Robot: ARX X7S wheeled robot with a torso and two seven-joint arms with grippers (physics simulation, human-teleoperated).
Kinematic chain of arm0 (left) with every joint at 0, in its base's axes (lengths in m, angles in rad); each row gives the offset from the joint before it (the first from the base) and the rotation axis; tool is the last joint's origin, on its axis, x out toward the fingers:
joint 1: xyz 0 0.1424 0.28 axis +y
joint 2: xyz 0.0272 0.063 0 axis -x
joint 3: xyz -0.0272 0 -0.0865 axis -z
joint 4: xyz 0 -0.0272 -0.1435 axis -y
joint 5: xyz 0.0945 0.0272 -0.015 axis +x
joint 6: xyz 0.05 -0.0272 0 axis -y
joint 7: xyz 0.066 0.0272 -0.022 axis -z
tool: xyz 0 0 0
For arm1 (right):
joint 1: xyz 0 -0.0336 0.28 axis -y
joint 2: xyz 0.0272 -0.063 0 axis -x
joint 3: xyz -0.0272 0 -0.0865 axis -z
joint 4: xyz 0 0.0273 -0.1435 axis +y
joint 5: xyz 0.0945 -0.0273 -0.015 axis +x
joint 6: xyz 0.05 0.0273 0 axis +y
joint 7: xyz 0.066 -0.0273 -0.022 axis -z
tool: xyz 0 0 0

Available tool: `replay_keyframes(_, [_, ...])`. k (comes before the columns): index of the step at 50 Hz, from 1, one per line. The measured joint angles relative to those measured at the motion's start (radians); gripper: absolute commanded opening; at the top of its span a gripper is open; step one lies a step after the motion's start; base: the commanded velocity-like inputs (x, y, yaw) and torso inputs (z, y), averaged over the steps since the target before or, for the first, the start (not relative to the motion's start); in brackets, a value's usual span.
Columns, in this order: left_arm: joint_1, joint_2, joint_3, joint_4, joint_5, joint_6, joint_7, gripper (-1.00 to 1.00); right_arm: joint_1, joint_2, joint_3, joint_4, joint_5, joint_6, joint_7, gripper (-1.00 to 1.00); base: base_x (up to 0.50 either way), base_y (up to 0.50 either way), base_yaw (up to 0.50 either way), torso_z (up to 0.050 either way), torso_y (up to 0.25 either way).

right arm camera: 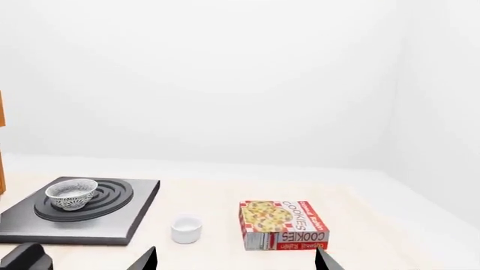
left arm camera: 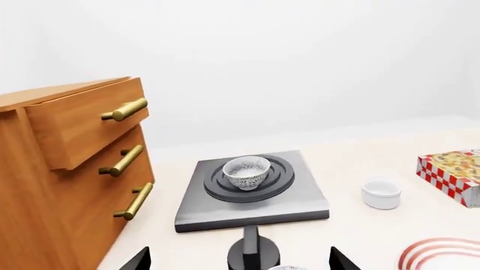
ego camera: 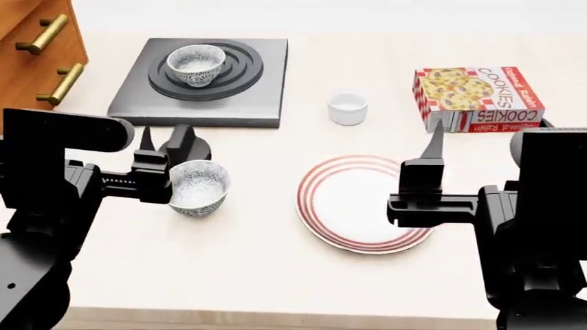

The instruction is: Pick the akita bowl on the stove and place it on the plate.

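Here, in the left wrist view, the akita bowl (left arm camera: 246, 171) sits upright on the stove (left arm camera: 252, 190), straight ahead of the left gripper (left arm camera: 238, 260), whose fingers are spread. In the head view that gripper is nearer the bowl than the right gripper (ego camera: 438, 146), the twin bowl (ego camera: 197, 187) stands just beside it, and the plate (ego camera: 363, 202) lies between the arms. In the right wrist view the right fingers are also spread, holding nothing.

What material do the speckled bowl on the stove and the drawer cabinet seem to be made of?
The akita bowl: probably glazed ceramic, white with a dense grey pattern and a slight sheen. The drawer cabinet: wood-look panels, orange-brown and matte, with brass-coloured bar handles.
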Motion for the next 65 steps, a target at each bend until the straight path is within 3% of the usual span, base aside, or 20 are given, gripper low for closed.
replay_keyframes(35, [0.003, -0.009, 0.009, 0.002, -0.024, 0.003, -0.010, 1.00, -0.005, 0.007, -0.003, 0.008, 0.010, -0.013, 0.009, 1.00, -0.02, -0.21, 0.00, 0.000, 0.000])
replay_keyframes(65, [0.005, -0.016, 0.019, 0.002, -0.041, 0.006, -0.019, 1.00, -0.004, 0.012, -0.006, 0.008, 0.024, -0.014, 0.015, 1.00, 0.11, 0.00, 0.00, 0.000, 0.000])
